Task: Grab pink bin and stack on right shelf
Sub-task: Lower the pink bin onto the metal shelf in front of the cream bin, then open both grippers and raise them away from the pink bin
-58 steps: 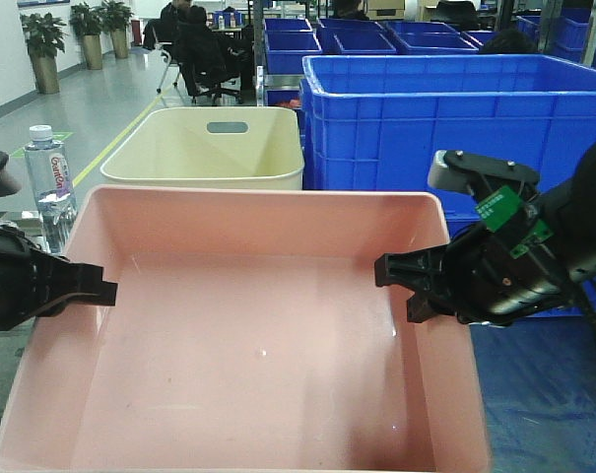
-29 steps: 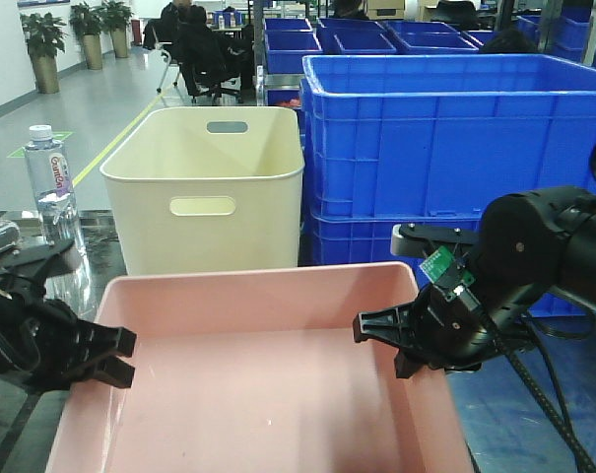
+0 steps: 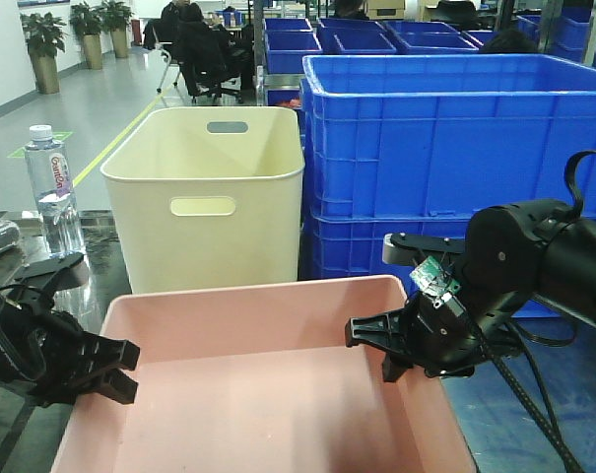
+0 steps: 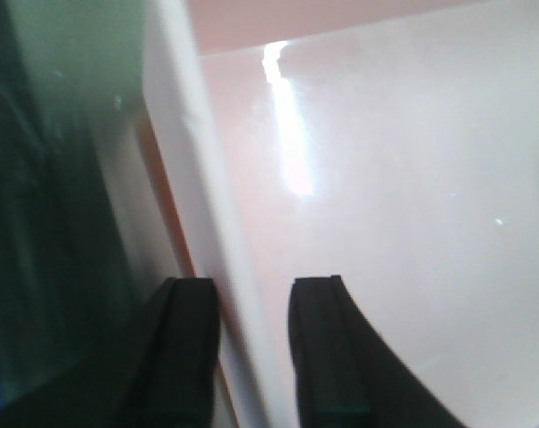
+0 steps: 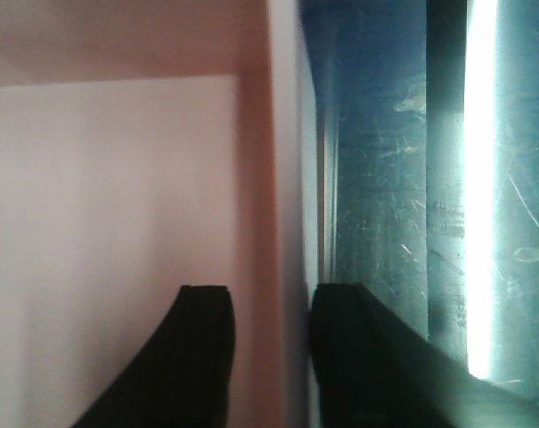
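Pink bin (image 3: 263,394): in the foreground, just in front of the cream bin (image 3: 204,197); blue crates (image 3: 455,148) behind at right.
Left tool (image 3: 126,370): open astride the bin's left wall, one finger inside, one outside.
Right tool (image 3: 368,350): likewise open at the right wall.

The pink bin (image 3: 263,409) (shallow, smooth-walled, glossy) sits upright, the tools open at its 2 side walls.

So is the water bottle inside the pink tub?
No, the water bottle stands outside the pink bin, off to the left beside the cream bin.
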{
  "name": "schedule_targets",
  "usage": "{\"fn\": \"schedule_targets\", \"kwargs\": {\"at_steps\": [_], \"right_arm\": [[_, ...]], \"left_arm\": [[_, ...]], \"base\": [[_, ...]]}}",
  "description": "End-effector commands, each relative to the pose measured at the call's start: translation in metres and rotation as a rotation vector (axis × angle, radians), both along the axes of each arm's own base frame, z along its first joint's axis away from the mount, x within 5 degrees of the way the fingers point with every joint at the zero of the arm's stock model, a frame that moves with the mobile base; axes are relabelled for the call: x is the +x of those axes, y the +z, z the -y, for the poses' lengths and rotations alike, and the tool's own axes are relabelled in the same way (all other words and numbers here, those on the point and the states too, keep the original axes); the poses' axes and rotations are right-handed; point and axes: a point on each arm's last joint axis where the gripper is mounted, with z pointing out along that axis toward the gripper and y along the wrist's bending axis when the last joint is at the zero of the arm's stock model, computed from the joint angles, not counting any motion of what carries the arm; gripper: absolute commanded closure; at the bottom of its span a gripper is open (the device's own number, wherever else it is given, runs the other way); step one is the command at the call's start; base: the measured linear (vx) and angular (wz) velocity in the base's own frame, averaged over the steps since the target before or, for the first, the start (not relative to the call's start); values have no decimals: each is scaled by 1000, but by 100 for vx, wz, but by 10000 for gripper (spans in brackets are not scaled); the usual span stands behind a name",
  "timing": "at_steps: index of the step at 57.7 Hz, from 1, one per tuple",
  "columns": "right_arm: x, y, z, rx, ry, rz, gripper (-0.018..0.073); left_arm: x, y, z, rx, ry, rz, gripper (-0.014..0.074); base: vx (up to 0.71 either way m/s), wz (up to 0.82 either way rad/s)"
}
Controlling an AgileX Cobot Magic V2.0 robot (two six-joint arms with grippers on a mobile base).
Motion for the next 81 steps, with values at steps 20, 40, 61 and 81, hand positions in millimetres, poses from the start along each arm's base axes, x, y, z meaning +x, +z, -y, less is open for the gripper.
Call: {"fn": "schedule_targets", "kwargs": {"at_steps": [20,40,61,81], "right_arm": [[-9,57,9,9,9,273,5],[-60,126,33,17,-2,482,313],[-68,135,36,33,-3,510,573],[-69,134,36,31,-3,504,572]], "left_arm": [[-15,73,-1,-105,102,378,101],[-83,151,-16,-70,51,777,360],[-104,169,-21,-28,20,904,606],[-115,163,-29,-7,100,900,604]], "base": [[0,0],[0,0],[0,0],[0,0]]}}
